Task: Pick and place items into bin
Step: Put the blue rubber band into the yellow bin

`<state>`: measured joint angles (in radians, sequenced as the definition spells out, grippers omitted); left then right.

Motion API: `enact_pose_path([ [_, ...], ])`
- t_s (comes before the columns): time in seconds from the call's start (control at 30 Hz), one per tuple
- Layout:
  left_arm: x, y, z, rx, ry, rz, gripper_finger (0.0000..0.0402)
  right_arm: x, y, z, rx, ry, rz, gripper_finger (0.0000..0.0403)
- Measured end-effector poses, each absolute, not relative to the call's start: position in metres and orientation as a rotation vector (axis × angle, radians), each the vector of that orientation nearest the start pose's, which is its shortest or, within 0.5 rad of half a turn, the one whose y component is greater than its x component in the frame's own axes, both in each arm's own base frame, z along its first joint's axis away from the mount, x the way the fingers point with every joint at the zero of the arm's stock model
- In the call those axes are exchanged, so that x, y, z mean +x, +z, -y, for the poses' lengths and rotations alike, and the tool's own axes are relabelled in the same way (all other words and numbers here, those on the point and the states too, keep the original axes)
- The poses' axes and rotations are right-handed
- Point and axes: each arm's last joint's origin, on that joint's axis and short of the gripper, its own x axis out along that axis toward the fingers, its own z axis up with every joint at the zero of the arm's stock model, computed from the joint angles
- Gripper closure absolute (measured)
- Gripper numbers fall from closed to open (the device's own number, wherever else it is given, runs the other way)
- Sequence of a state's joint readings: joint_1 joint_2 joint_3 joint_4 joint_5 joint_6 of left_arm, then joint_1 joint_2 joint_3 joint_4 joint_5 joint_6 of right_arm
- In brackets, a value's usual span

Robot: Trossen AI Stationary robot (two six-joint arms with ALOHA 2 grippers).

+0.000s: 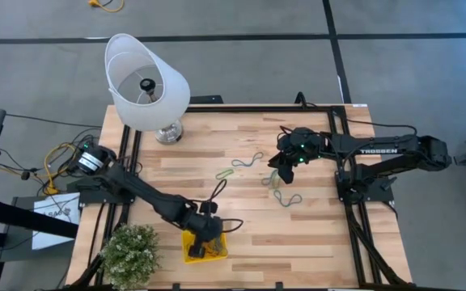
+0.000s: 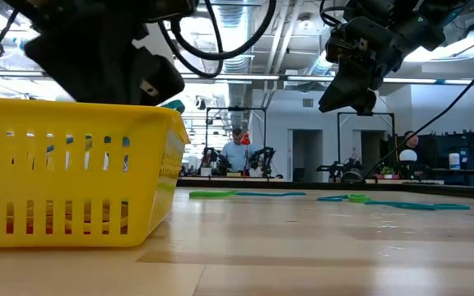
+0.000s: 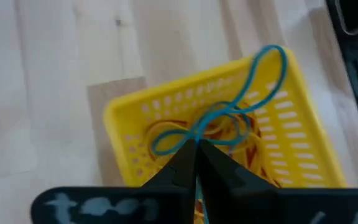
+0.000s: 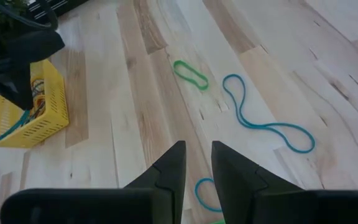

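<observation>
The yellow bin sits near the table's near edge, with red, orange and yellow bands lying in it. My left gripper hovers right over the bin, shut on a blue rubber band. My right gripper hangs above the table's middle right, its fingers a narrow gap apart and touching nothing. Under and ahead of it, loose bands lie flat on the wood: a green loop, a long blue one and a blue loop. My left gripper pinches the blue rubber band between its two fingertips, coming from above and pointing down into the bin. One loop droops inside the bin. The other, longer loop lies over the bin's rim, slack.
A white lampshade on a metal base stands at the far left corner. A green potted plant is beside the bin on the left. More bands lie in the table's middle. A person shows far off in the room.
</observation>
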<state>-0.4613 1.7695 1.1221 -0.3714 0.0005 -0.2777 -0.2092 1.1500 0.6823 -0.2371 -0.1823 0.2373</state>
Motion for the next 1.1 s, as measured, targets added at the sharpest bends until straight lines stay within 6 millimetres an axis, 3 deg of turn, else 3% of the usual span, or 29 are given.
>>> enact_pose_path([
  [0.57,0.325,0.184,0.132,-0.063,-0.2,-1.128,0.0343,0.227,0.225,0.043,0.366,-0.108,-0.692,0.0332],
  [0.7,0.329,0.203,0.132,-0.03,-0.195,-1.157,0.0345,0.222,0.219,0.041,0.378,-0.111,-0.771,0.0332],
  [0.87,0.338,0.241,0.13,0.16,-0.172,-1.118,0.0354,0.208,0.207,0.037,0.425,-0.133,-0.965,0.0332],
  [0.97,0.347,0.26,0.119,0.282,-0.087,-1.053,0.0356,0.195,0.2,0.033,0.508,-0.16,-1.116,0.0332],
  [1.1,0.355,0.274,0.097,0.339,-0.063,-1.052,0.0356,0.186,0.196,0.016,0.489,-0.109,-1.263,0.0332],
])
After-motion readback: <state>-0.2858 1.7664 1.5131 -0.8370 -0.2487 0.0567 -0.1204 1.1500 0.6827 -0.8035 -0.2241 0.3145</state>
